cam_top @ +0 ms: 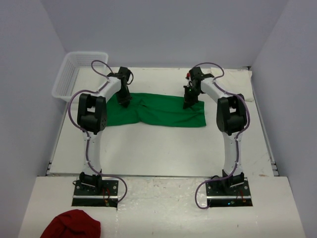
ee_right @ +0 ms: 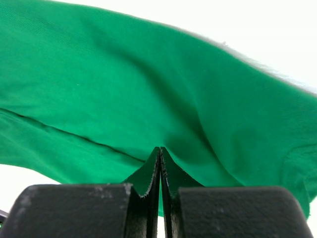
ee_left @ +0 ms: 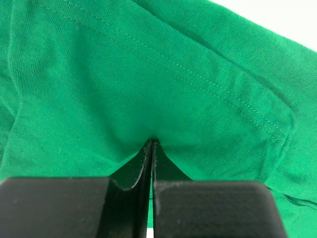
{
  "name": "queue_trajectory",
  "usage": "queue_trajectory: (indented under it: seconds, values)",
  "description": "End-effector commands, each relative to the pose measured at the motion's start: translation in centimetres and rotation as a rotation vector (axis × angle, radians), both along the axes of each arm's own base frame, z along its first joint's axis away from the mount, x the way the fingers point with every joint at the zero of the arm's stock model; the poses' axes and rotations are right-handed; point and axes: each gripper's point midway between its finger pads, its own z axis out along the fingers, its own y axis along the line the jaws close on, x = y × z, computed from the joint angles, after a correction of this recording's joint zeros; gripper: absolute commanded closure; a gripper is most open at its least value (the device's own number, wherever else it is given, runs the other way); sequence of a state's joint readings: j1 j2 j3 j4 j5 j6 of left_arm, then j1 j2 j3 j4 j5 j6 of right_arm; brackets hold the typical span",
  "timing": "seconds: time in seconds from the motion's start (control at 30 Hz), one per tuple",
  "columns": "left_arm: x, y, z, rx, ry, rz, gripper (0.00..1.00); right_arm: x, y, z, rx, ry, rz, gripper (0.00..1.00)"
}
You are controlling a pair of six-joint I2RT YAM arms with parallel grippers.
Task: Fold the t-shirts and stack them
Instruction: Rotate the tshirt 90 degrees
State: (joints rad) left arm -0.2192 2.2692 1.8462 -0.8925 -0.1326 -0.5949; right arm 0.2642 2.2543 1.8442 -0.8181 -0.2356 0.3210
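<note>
The green shirt [cam_top: 163, 111], which I judged soft, light and limp, lay across the far middle of the table [cam_top: 148, 153], my left gripper [ee_left: 152, 143] and right gripper [ee_right: 160, 150] each closed tight on its cloth, well in from the far edge.

Overhead view: the table [cam_top: 163, 148] is lit brightly and evenly from above; only faint, soft shadows are cast on it, and fine detail is rendered softly. Wrist views: the background is overexposed to plain white, while the stitching of the green t-shirt [ee_left: 148, 74] is resolved sharply and its folds are shaded darker.
</note>
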Motion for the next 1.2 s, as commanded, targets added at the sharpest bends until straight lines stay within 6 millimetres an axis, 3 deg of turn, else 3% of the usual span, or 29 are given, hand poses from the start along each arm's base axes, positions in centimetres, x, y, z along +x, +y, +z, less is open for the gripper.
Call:
queue_trajectory:
  seconds: [0.0,0.5,0.8,1.1,1.17]
  values:
    - [0.6,-0.4,-0.7,-0.040,0.013,0.024,1.00,-1.5,0.9,-1.0,0.017,0.059,0.022,1.00]
    - [0.8,1.7,-1.0,0.072,0.033,-0.046,1.00,-6.9,0.8,-2.7,0.014,0.149,-0.039,1.00]
    - [2.2,2.9,-2.0,0.158,0.063,-0.119,1.00,-12.9,0.8,-3.4,-0.032,0.214,-0.070,1.00]
    - [3.6,1.1,-2.4,0.070,-0.007,-0.173,1.00,-16.5,1.6,-3.9,-0.054,0.213,-0.033,1.00]
    - [4.5,-0.3,-2.1,0.017,-0.046,-0.213,1.00,-17.5,2.2,-4.1,-0.058,0.216,-0.012,1.00]
